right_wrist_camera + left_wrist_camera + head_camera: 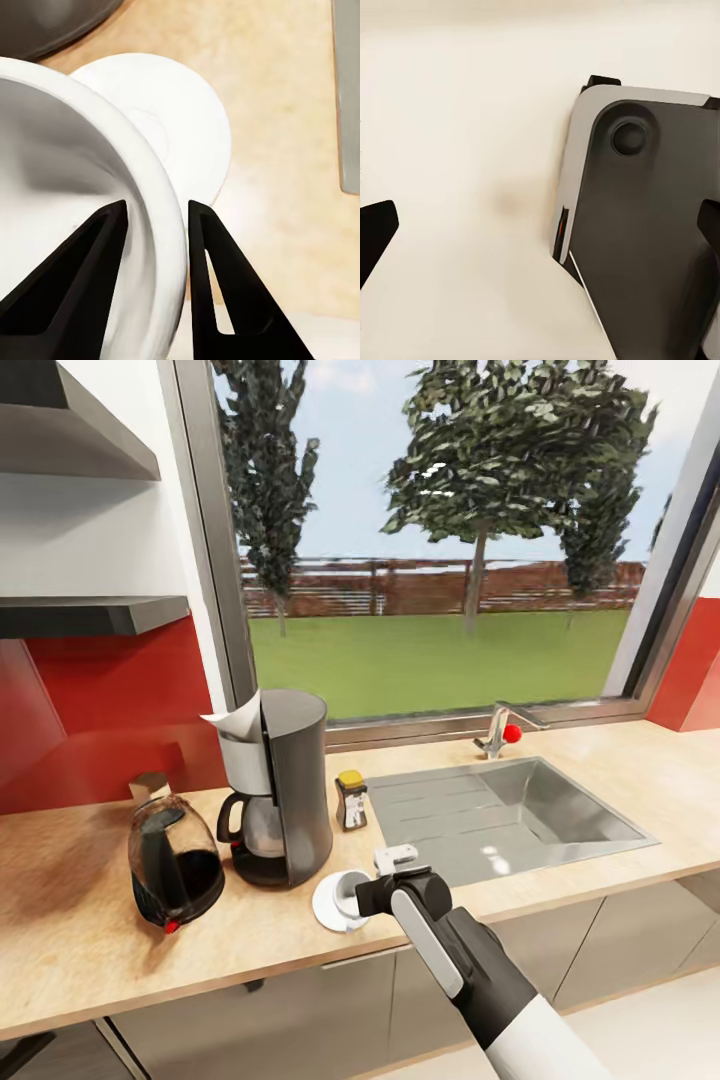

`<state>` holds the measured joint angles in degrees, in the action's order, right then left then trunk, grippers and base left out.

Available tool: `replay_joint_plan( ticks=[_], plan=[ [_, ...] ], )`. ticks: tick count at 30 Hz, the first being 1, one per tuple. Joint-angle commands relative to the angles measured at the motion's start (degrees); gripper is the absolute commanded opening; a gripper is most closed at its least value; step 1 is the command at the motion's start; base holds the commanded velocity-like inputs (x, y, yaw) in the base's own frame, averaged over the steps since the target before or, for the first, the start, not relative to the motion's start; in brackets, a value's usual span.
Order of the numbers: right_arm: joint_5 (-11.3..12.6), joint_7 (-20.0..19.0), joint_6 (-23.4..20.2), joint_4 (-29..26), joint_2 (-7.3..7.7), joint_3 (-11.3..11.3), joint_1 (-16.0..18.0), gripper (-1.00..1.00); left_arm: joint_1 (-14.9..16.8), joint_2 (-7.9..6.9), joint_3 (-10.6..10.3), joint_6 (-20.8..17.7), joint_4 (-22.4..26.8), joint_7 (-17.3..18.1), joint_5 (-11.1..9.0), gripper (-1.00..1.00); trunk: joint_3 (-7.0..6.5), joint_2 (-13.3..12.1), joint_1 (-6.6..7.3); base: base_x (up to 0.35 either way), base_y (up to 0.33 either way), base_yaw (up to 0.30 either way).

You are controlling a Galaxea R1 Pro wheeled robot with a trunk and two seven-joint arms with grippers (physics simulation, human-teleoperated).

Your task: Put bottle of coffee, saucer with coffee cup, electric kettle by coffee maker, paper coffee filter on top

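Observation:
The grey coffee maker (285, 800) stands on the wooden countertop (80, 930) with a white paper filter (240, 722) on its top. A small bottle of coffee (351, 799) with a yellow lid stands just right of it. The dark electric kettle (172, 865) sits to its left. In front lies the white saucer (326, 908) (180, 127). My right gripper (378, 888) (154, 217) is shut on the rim of the white coffee cup (349, 893) (67, 165), one finger inside and one outside, over the saucer. Whether cup and saucer touch is unclear. My left gripper (540, 225) is open over pale floor.
A steel sink (500, 810) with a faucet (497, 730) is set into the counter right of the cup. Two grey shelves (90, 615) hang on the wall at the upper left. A large window sits behind the counter. A dark and grey robot part (645, 225) lies below my left gripper.

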<state>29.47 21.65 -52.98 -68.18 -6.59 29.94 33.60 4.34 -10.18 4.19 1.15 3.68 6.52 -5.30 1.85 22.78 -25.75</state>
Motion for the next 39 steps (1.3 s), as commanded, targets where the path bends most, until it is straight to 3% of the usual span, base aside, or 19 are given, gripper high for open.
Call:
replay_joint_plan(
  ticks=[1,39],
  plan=[
    [0.6,0.6,-0.1,0.0,-0.02,0.1,0.1,-1.0,0.1,-0.01,0.4,0.1,-0.1,0.4,-0.5,1.0,0.14,0.1,-0.04,0.032,0.014,0.0],
    [0.7,0.5,0.0,3.6,-0.1,0.1,0.1,-1.0,0.1,0.06,0.4,0.1,-0.1,0.4,-0.5,1.0,0.14,0.1,-0.04,0.054,0.028,0.0]
  ],
)
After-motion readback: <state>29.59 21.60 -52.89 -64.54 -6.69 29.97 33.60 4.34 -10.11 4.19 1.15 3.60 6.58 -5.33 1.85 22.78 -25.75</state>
